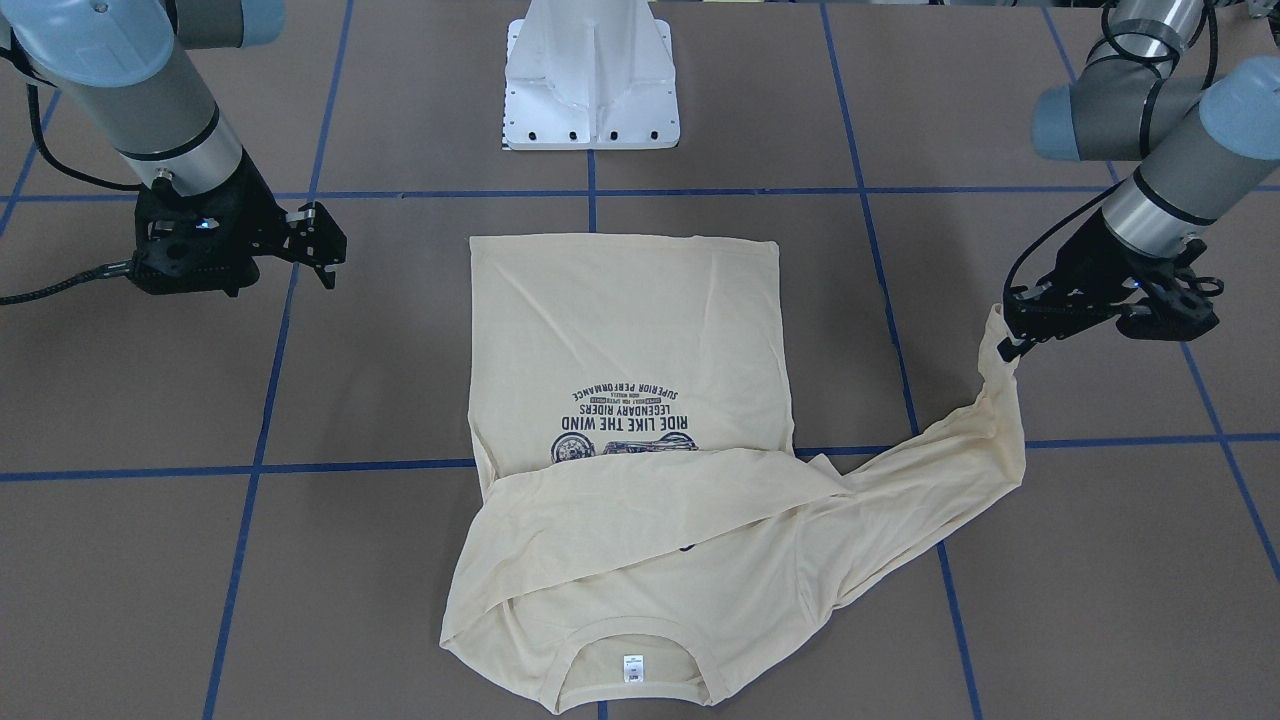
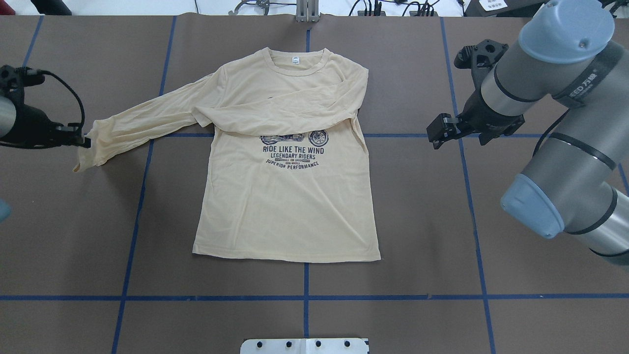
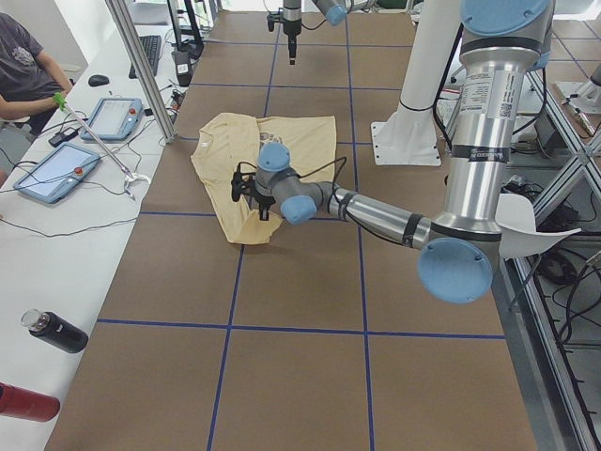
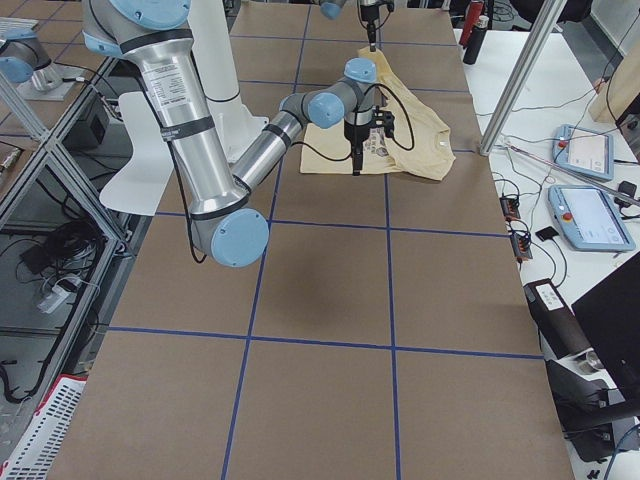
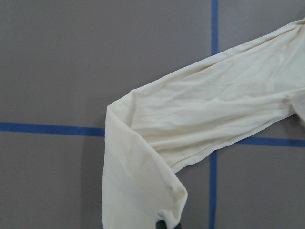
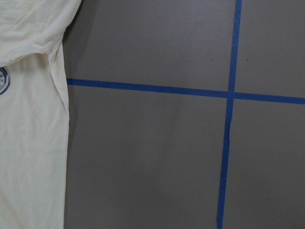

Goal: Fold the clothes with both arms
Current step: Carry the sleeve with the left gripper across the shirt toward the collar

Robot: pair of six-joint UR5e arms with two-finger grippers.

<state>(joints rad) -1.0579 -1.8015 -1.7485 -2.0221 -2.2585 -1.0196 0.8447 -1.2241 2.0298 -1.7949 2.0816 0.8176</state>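
The cream-yellow shirt (image 2: 285,206) lies flat, print up, on the brown table, collar and white neck label (image 2: 295,60) away from the robot. It also shows in the front view (image 1: 640,320). One sleeve (image 2: 295,110) lies folded across the chest. The other sleeve (image 2: 142,123) stretches out to my left. My left gripper (image 2: 83,141) is shut on this sleeve's cuff and holds it a little above the table; the front view (image 1: 1010,335) shows the same. My right gripper (image 2: 437,135) is open and empty, to the right of the shirt's body and apart from it.
Blue tape lines (image 2: 304,297) cross the table. The white pedestal base (image 1: 592,80) stands at the robot's edge, behind the shirt's hem. A side bench with tablets (image 3: 56,169) and bottles (image 3: 56,331) runs along the far side, with a person (image 3: 23,66) seated there.
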